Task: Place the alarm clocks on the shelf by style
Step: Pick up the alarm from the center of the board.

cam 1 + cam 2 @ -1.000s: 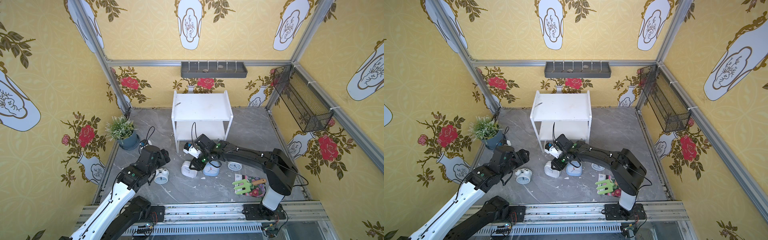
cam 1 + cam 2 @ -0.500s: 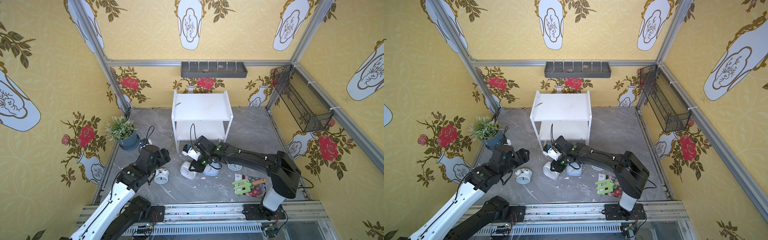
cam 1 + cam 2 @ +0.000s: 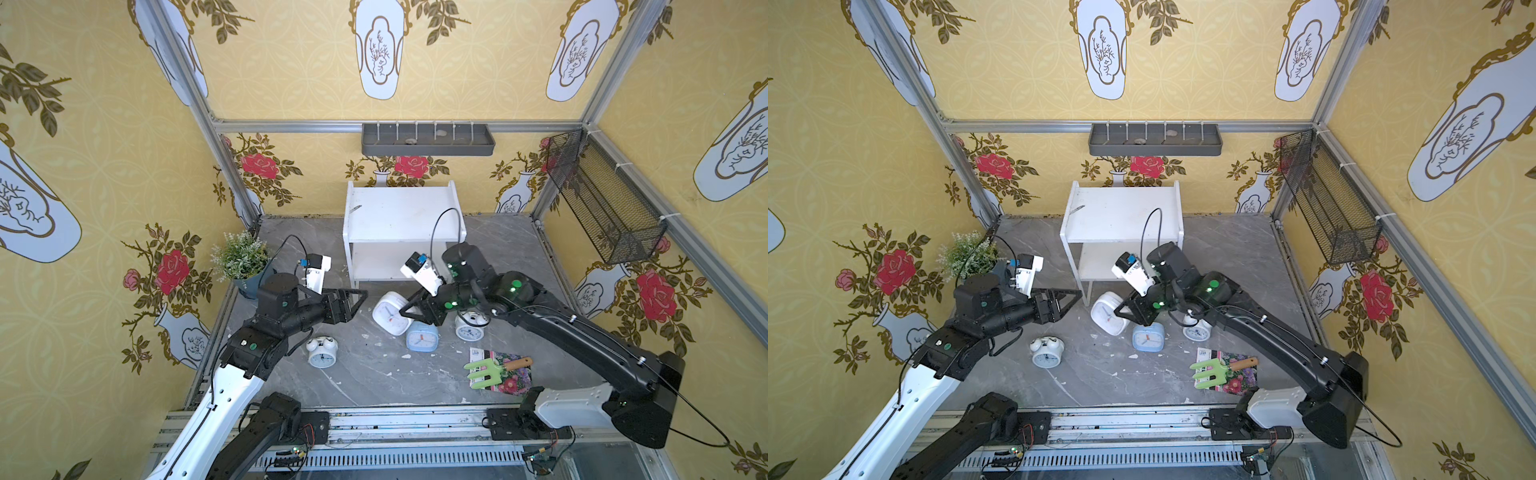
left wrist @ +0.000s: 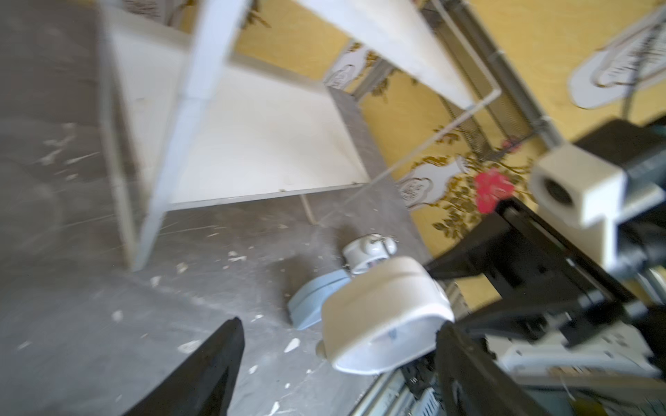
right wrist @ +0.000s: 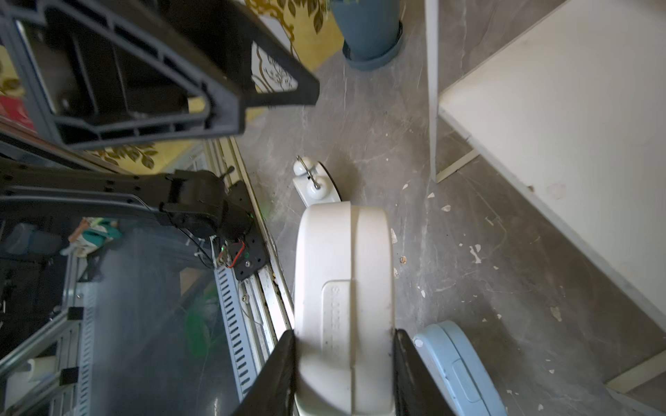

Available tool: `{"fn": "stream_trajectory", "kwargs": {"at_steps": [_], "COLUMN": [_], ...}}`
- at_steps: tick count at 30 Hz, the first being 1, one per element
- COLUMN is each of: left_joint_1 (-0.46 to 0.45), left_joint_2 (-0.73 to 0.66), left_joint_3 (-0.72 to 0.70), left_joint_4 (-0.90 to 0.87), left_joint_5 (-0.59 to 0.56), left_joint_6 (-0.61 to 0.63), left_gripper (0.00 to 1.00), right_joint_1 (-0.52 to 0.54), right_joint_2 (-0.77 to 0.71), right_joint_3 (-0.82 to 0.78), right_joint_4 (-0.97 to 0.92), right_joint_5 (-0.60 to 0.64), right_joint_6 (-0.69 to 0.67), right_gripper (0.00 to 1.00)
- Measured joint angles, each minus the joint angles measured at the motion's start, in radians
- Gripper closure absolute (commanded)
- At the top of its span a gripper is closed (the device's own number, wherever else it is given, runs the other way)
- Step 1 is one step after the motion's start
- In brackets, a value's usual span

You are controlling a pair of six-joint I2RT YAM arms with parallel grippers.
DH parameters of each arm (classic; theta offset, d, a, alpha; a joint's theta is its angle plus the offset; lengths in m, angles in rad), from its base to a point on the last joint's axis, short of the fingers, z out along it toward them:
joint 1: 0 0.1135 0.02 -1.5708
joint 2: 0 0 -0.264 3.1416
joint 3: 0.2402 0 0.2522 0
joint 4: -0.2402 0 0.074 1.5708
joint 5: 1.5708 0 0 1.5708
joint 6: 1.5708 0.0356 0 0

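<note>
Clocks other than the white rounded-square one are all sitting down at floor level in front of the shelf (image 3: 399, 212). The right gripper (image 5: 344, 374) is clamping the white rounded-square clock (image 3: 388, 313). The right wrist view is showing one black finger (image 5: 281, 374) pressing on each flat side of its body. The white clock is tilting, face up toward the top views, just in front of the shelf's lower board. Its bottom edge is clear of the floor.

The light blue rounded-square clock (image 3: 422, 337) is lying face up below the white one, on the side nearer the robot bases. One twin-bell clock (image 3: 469, 326) is lying partly under the right arm, near the blue one. The other twin-bell clock (image 3: 321, 352) is lying face up, well apart from them, below the left arm.

The left gripper (image 3: 359, 301) is hanging released with its jaws spread wide and gripping nothing. It is pointing at the white clock, near the shelf's front left leg, and not touching either.

A potted plant (image 3: 241, 259) is standing by the left wall. A green hand fork (image 3: 484, 372) is resting on a seed packet (image 3: 509, 374) near the right arm's base.
</note>
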Motion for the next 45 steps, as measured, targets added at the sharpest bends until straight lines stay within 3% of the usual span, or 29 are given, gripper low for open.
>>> {"fn": "stream_trajectory", "kwargs": {"at_steps": [3, 4, 6, 14, 23, 26, 39, 42, 45], "left_joint_1": [0.0, -0.002, -0.01, -0.015, -0.014, -0.014, -0.016, -0.016, -0.016], "left_joint_2": [0.044, 0.061, 0.095, 0.089, 0.172, 0.168, 0.182, 0.183, 0.183], "left_joint_3": [0.011, 0.019, 0.034, 0.084, 0.145, 0.139, 0.05, 0.038, 0.014], "left_joint_4": [0.089, 0.108, 0.133, 0.173, 0.164, 0.18, 0.374, 0.402, 0.455], "left_joint_5": [0.16, 0.202, 0.27, 0.387, 0.469, 0.482, 0.547, 0.547, 0.544], "left_joint_6": [0.002, 0.007, 0.024, 0.098, 0.113, 0.102, -0.001, -0.023, -0.065], "left_gripper": [0.09, 0.02, 0.01, 0.02, 0.33, 0.35, 0.64, 0.69, 0.72], "right_joint_1": [-0.029, -0.034, -0.043, -0.077, -0.081, -0.082, -0.089, -0.089, -0.089], "right_joint_2": [-0.019, -0.02, -0.021, -0.002, 0.033, 0.035, 0.023, 0.018, 0.012], "right_joint_3": [0.057, 0.073, 0.11, 0.201, 0.245, 0.243, 0.214, 0.208, 0.202], "right_joint_4": [-0.042, -0.053, -0.08, -0.114, -0.131, -0.13, -0.124, -0.121, -0.112], "right_joint_5": [-0.08, -0.101, -0.145, -0.271, -0.332, -0.333, -0.333, -0.322, -0.304], "right_joint_6": [0.006, 0.006, 0.01, 0.013, 0.013, 0.012, 0.033, 0.038, 0.044], "right_gripper": [0.76, 0.76, 0.76, 0.76, 0.76, 0.76, 0.75, 0.7, 0.53]}}
